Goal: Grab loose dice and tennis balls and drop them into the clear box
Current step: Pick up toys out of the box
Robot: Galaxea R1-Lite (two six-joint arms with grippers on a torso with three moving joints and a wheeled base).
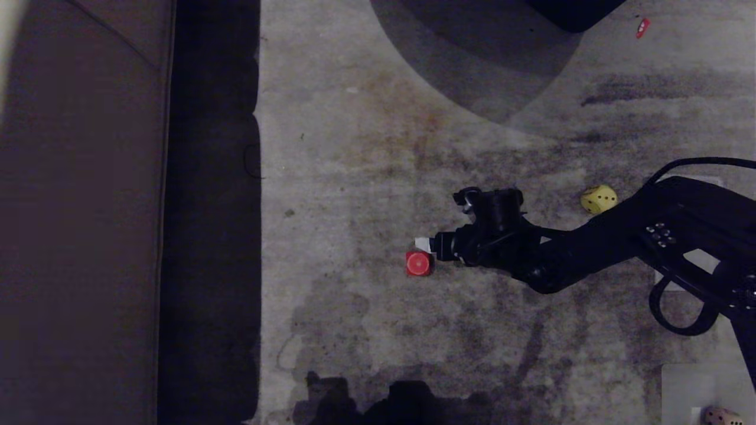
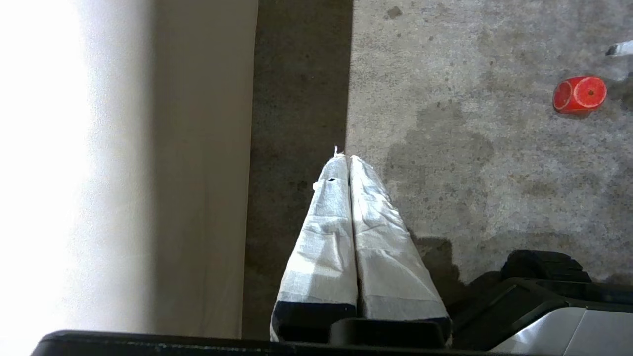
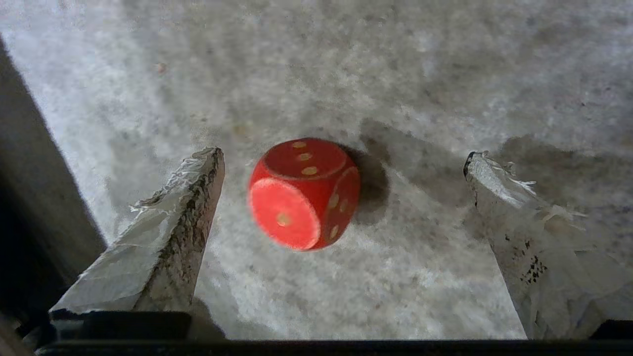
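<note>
A red die [image 1: 418, 263] [image 3: 304, 193] [image 2: 579, 94] lies on the grey carpet. My right gripper [image 1: 423, 252] [image 3: 342, 155] reaches in from the right and stands open just short of it; the die sits between the spread fingers, nearer one of them, touching neither. A yellow die [image 1: 598, 199] lies behind the right arm. A tan die [image 1: 722, 417] shows at the bottom right corner beside a pale translucent shape [image 1: 685, 383]; I cannot tell whether that is the clear box. No tennis balls are in view. My left gripper [image 2: 347, 159] hangs parked and shut, holding nothing.
A brown sofa [image 1: 82, 206] with a dark gap [image 1: 209, 206] under its edge runs along the left. A dark object [image 1: 567, 12] sits at the far edge, with a small red scrap [image 1: 642, 27] near it. A pale thing [image 1: 700, 260] lies partly hidden under the right arm.
</note>
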